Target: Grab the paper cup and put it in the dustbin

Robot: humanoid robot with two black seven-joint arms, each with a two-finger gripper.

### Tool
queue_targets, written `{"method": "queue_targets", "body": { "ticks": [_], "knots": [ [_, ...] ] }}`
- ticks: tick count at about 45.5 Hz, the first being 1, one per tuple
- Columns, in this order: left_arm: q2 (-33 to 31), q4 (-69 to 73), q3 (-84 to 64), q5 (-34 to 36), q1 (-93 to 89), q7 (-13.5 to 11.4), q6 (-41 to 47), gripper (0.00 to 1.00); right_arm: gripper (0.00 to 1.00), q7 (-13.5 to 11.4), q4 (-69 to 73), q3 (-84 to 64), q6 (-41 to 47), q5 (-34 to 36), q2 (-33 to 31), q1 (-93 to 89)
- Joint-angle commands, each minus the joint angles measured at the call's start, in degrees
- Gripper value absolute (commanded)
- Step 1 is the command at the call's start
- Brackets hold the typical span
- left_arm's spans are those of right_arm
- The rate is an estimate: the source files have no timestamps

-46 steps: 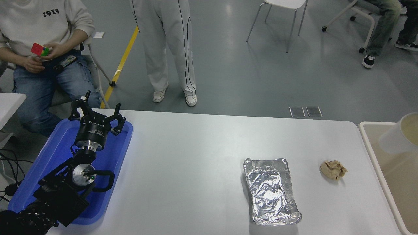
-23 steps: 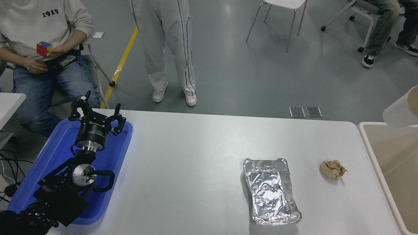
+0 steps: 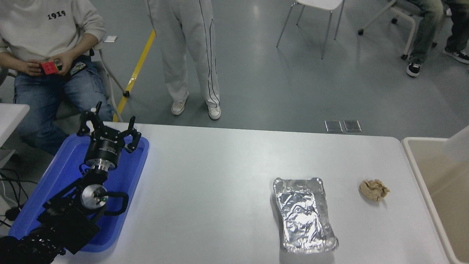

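Observation:
Only a blurred pale edge of the paper cup point(image 3: 458, 146) shows at the picture's right border, above the dustbin. What holds it is out of view. The dustbin point(image 3: 418, 172) is a cream-beige bin standing against the table's right end, with only its left rim and part of its inside in view. My right gripper and arm are outside the picture. My left gripper point(image 3: 108, 126) is parked at the lower left over the blue tray, fingers spread open and holding nothing.
A blue tray point(image 3: 128, 176) lies under the left arm. A silver foil tray point(image 3: 304, 214) and a crumpled tan paper ball point(image 3: 373, 190) sit on the white table point(image 3: 212, 190). A seated person and a standing person are beyond the far edge.
The paper cup rose over the dustbin, then slid right and lower, so now only a blurred edge shows. The seated person shifted the coloured cube. The left arm stayed still.

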Motion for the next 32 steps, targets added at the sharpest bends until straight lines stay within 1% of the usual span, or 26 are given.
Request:
{"method": "queue_targets", "body": {
  "ticks": [1, 2, 3, 7, 12, 14, 15, 16, 18, 23, 26, 28, 29, 32],
  "knots": [
    [0.03, 0.01, 0.0, 0.0, 0.01, 0.0, 0.0, 1.0, 0.0, -0.07, -4.99, 1.88, -8.02, 8.18, -2.63, -12.44],
    [0.03, 0.01, 0.0, 0.0, 0.01, 0.0, 0.0, 1.0, 0.0, -0.16, -5.26, 2.06, -9.33, 9.76, -2.46, -13.93],
    [0.03, 0.01, 0.0, 0.0, 0.01, 0.0, 0.0, 1.0, 0.0, -0.16, -5.87, 2.41, -13.09, 13.43, -2.45, -17.16],
    [0.03, 0.01, 0.0, 0.0, 0.01, 0.0, 0.0, 1.0, 0.0, -0.25, -7.89, 2.93, -20.4, 18.9, -2.37, -23.07],
    [-0.06, 0.01, 0.0, 0.0, 0.01, 0.0, 0.0, 1.0, 0.0, -0.42, -10.61, 6.79, -28.14, 21.99, -2.02, -30.98],
    [0.03, 0.01, 0.0, 0.0, 0.01, 0.0, 0.0, 1.0, 0.0, -1.3, -12.28, 8.9, -30.26, 22.08, -1.84, -33.97],
    [0.03, 0.01, 0.0, 0.0, 0.01, 0.0, 0.0, 1.0, 0.0, -2.17, -13.16, 9.96, -30.88, 22.08, -1.75, -35.29],
    [-0.06, 0.01, 0.0, 0.0, 0.01, 0.0, 0.0, 1.0, 0.0, -4.53, -15.43, 12.23, -31.93, 22.25, -1.75, -37.91],
    [-0.06, 0.01, 0.0, 0.0, 0.01, 0.0, 0.0, 1.0, 0.0, -7.53, -18.34, 14.7, -32.29, 22.34, -1.75, -40.48],
    [0.03, 0.01, 0.0, 0.0, 0.01, -0.09, 0.0, 1.0, 0.0, -16.93, -25.29, 22.17, -32.37, 22.52, -1.49, -47.42],
    [-0.06, 0.01, 0.0, 0.0, 0.01, -0.09, 0.0, 1.0, 0.0, -21.42, -28.45, 28.32, -32.46, 22.52, -1.31, -51.37],
    [-0.06, 0.01, 0.0, 0.0, 0.01, -0.09, 0.0, 1.0, 0.0, -23.27, -30.3, 32.01, -32.46, 22.52, -1.22, -54.62],
    [-0.06, 0.01, 0.0, 0.0, 0.01, -0.09, 0.0, 1.0, 0.0, -23.8, -31.18, 33.51, -32.46, 22.52, -1.05, -56.38],
    [0.03, 0.01, 0.0, 0.0, 0.01, 0.0, 0.0, 1.0, 0.0, -24.33, -34.08, 37.99, -32.46, 22.17, 0.7, -61.21]
  ]
}}
